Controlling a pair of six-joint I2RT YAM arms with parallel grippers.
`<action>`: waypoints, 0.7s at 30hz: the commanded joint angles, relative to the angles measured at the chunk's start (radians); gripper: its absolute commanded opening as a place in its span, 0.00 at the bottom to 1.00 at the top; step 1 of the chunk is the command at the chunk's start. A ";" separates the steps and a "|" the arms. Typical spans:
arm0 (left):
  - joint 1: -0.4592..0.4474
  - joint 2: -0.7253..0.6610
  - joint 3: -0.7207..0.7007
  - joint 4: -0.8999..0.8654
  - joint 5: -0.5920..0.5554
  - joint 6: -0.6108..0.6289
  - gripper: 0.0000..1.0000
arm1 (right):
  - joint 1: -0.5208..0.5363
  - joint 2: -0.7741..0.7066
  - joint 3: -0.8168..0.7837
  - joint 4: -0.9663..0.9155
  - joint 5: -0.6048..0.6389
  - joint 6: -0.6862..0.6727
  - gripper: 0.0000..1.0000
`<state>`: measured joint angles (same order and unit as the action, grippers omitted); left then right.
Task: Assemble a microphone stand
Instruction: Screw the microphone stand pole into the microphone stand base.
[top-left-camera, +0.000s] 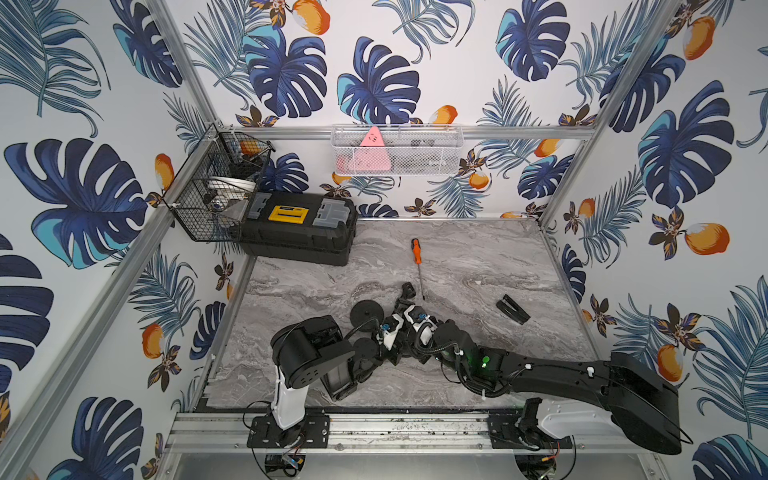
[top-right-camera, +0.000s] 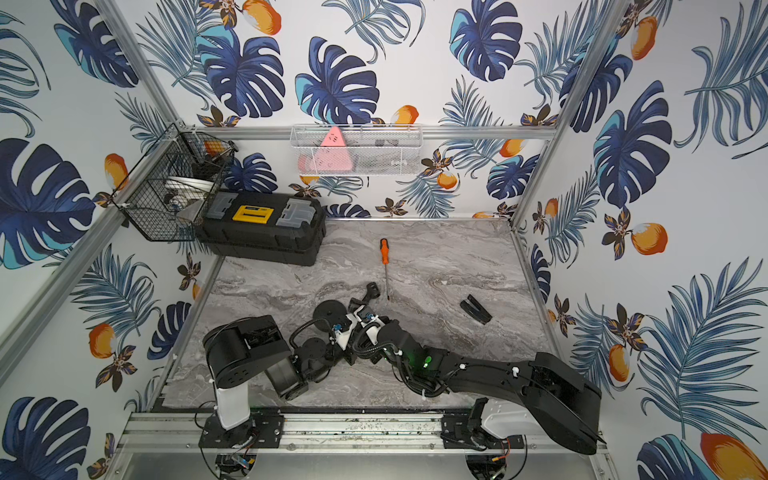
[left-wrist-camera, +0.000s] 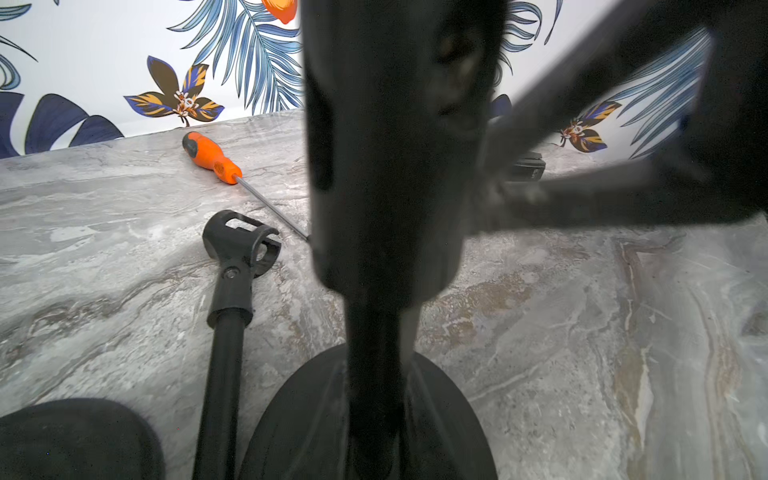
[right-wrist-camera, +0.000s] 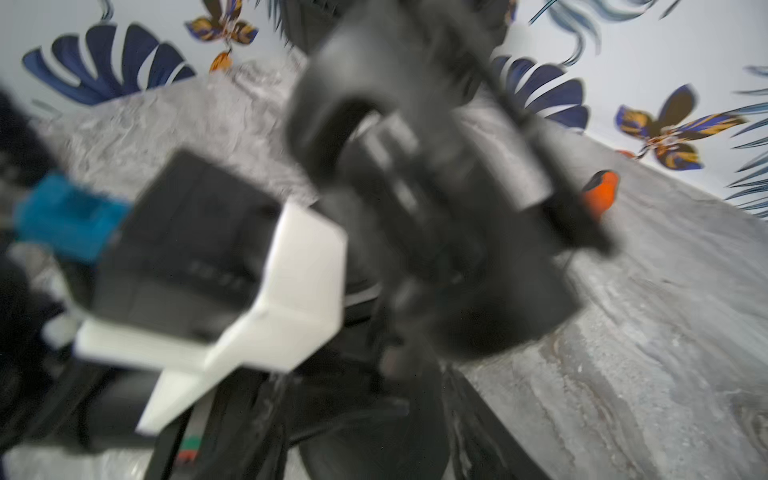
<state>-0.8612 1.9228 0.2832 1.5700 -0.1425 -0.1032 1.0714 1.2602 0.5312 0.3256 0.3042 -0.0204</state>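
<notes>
Top views: L arm (top-left-camera: 316, 353) folded, R arm (top-left-camera: 540, 370) stretched; L claw (top-left-camera: 397, 311) closed, its hold & R claw (top-left-camera: 409, 307) unclear.

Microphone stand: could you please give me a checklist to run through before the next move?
1. Grip: left gripper shut, ok.
2. Hold: what it pinches above the round base, cannot tell.
3. Release: right gripper jaws look apart, though blurred, ok.
4. Joint: pole with mic clip mounted on the base, not ok; it lies on the table beside it.
5. Tool: screwdriver lies free, untouched, ok.
6. Spare: loose black part lies apart from both arms, ok.
</notes>
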 joint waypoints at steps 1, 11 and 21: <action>0.005 0.017 0.007 -0.024 -0.040 -0.024 0.14 | -0.013 -0.031 0.010 -0.080 -0.055 -0.033 0.68; 0.005 0.018 -0.002 -0.024 -0.034 -0.021 0.14 | -0.291 -0.167 -0.040 -0.111 -0.512 -0.103 0.67; 0.005 0.031 0.007 -0.024 -0.010 -0.013 0.14 | -0.593 -0.006 0.081 -0.139 -1.150 -0.320 0.67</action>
<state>-0.8612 1.9503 0.2893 1.6009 -0.1493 -0.1032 0.5053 1.2160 0.5812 0.2073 -0.6086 -0.2401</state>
